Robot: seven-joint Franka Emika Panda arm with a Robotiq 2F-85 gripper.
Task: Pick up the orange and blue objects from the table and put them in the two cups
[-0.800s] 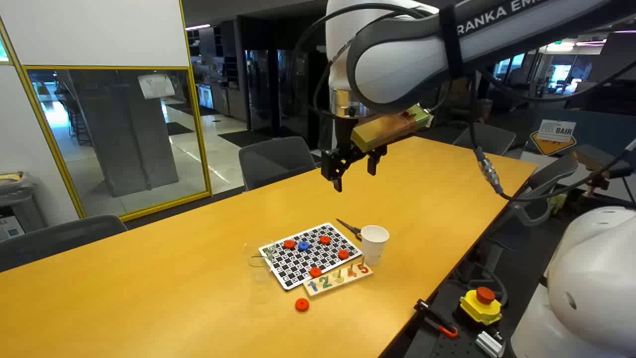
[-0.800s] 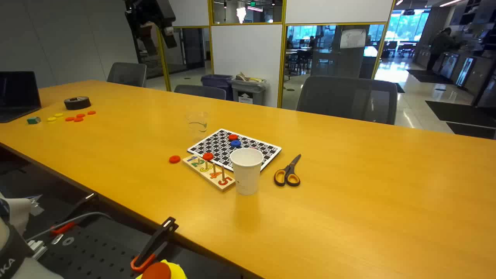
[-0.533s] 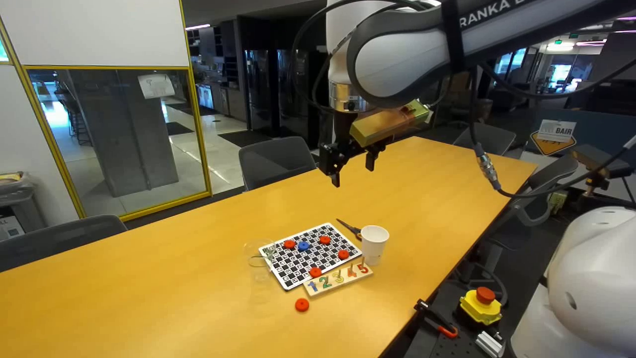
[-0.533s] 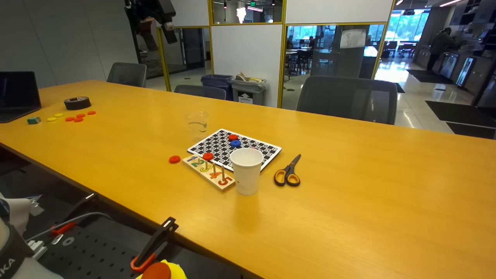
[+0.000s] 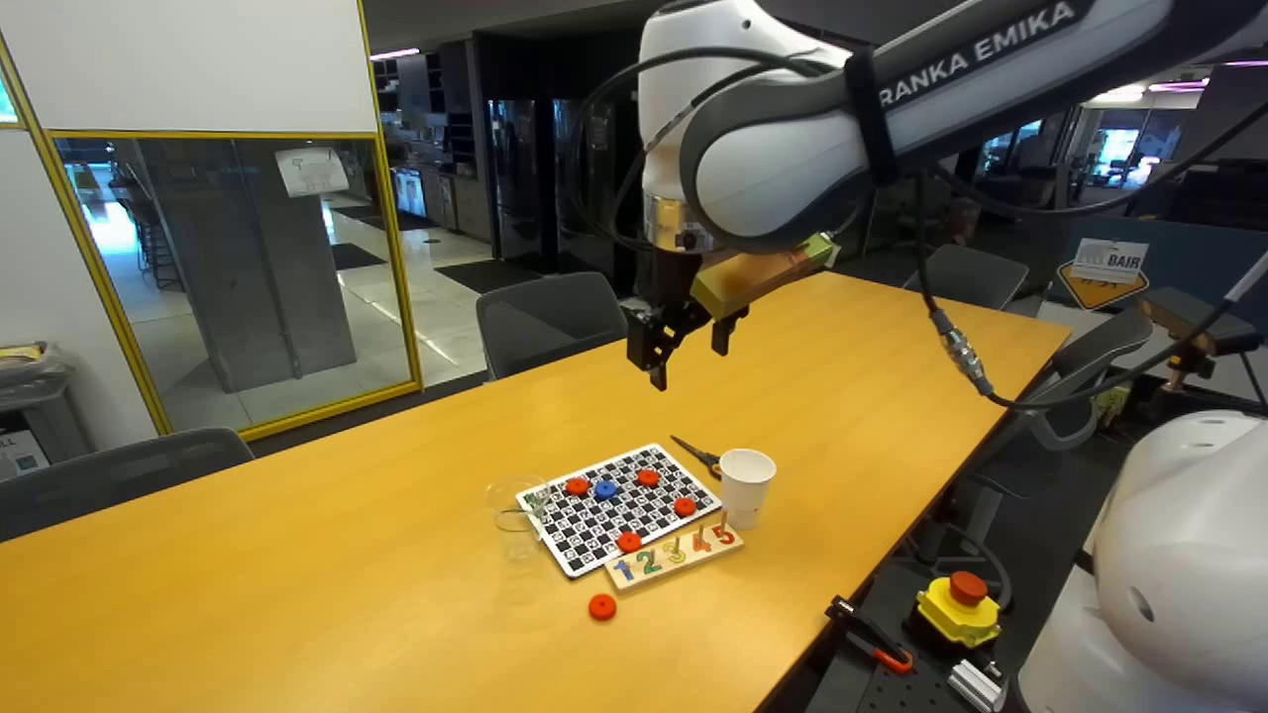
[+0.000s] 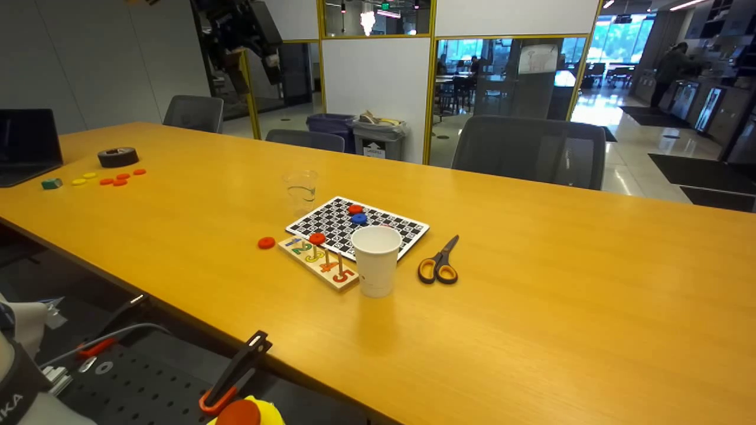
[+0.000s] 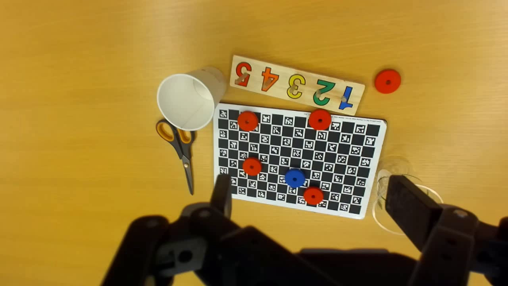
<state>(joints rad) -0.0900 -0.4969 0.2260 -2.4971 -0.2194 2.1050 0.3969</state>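
My gripper [image 5: 690, 364] hangs high above the table [image 5: 297, 594], fingers [image 7: 412, 210] spread wide with nothing between them; I judge this the approach. The blue disc [image 7: 295, 178] lies on the checkered board [image 7: 299, 153], toward its long edge away from the number strip [image 7: 297, 85], the nearest of the board's orange discs [image 7: 313, 196] just beside it. I should rotate so neither finger lands on that neighbour, and narrow the spread before going down, or I may knock the clear cup [image 6: 300, 192] at the board's short edge. The paper cup [image 5: 746, 490] stands just off the corner by the strip's 5.
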